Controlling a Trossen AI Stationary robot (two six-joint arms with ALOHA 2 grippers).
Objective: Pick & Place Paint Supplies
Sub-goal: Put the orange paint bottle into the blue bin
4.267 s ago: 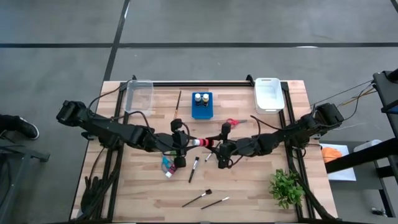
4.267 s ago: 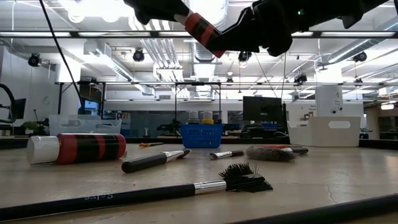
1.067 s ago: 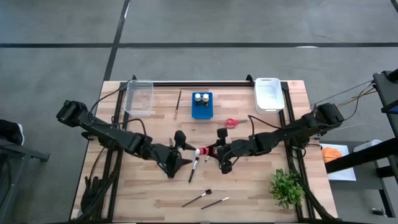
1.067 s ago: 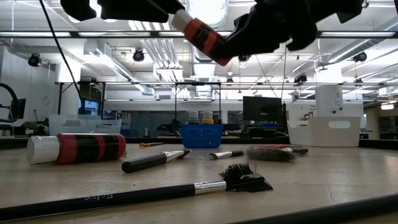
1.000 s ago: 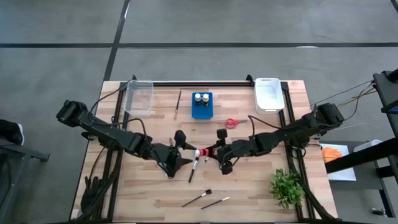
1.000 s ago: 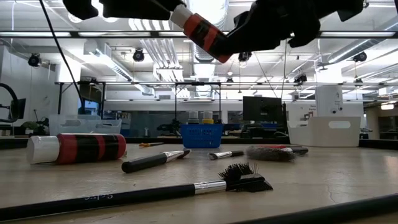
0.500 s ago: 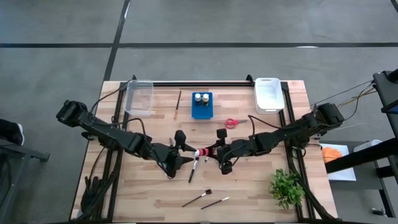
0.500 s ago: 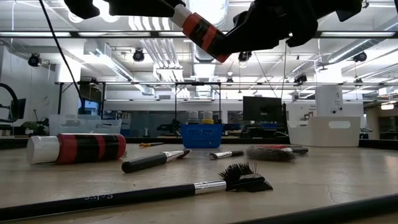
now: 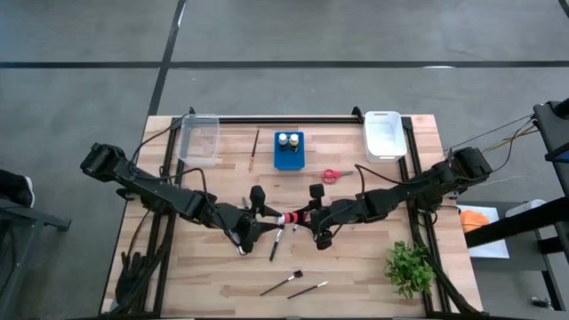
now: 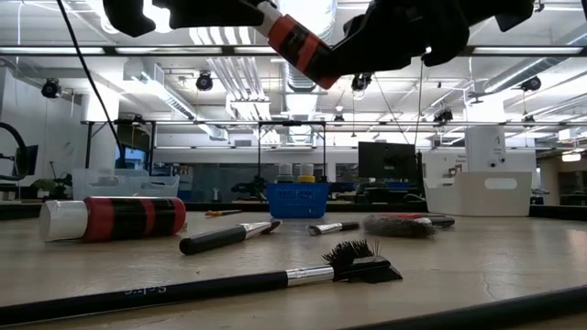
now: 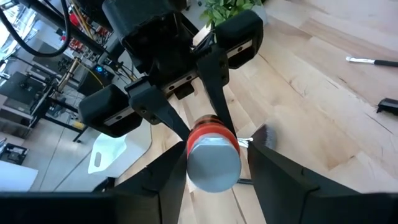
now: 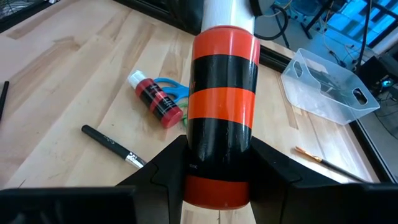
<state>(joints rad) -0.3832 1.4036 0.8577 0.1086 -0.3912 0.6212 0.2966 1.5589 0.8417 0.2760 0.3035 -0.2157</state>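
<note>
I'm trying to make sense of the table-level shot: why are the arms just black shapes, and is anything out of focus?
Low view: bright ceiling lights behind the arms leave them as silhouettes, and only the held paint bottle shows colour. Left wrist view: the bottle's pale cap looms large and soft; the fingers beside it are blurred.

Wooden table (image 9: 356, 276) with brushes (image 9: 283, 284), scissors (image 9: 331, 175), a bottle (image 12: 155, 98), bins (image 9: 198, 138) and a plant (image 9: 409, 267)

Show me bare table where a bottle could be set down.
Free: the table's near edge between the two loose brushes and the plant; also between the blue holder and white bin. Crowded: mid-table, under the held bottle.
</note>
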